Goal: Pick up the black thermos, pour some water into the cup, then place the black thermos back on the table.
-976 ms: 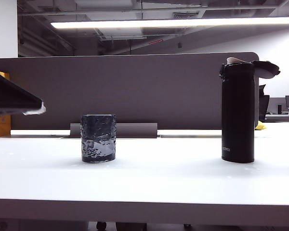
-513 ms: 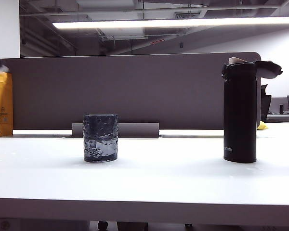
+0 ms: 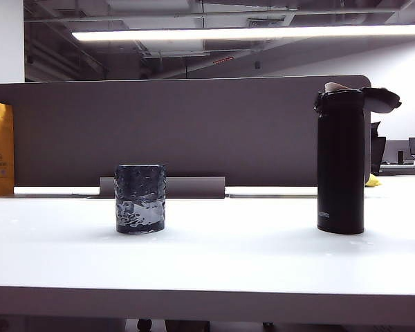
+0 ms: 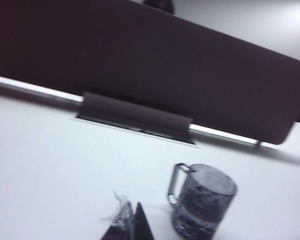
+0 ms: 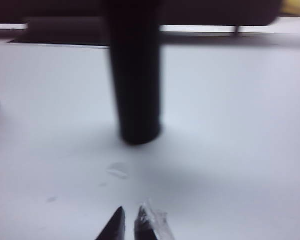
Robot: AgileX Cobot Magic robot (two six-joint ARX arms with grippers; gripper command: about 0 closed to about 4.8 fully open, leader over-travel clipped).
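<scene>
The tall, slim matte black thermos (image 3: pixel 340 162) stood upright on the right of the wide white table (image 3: pixel 214 263), its flip lid open beside a pale spout. The short, dimpled blue-black cup (image 3: pixel 140 198) sat well apart to its left, before the grey partition panel (image 3: pixel 194 131). Neither arm showed in the exterior view. The left gripper (image 4: pixel 128 227) hung near the cup (image 4: pixel 204 201), fingers closed on nothing. The right gripper (image 5: pixel 130 225) faced the thermos (image 5: pixel 135 75), fingertips nearly together, empty
</scene>
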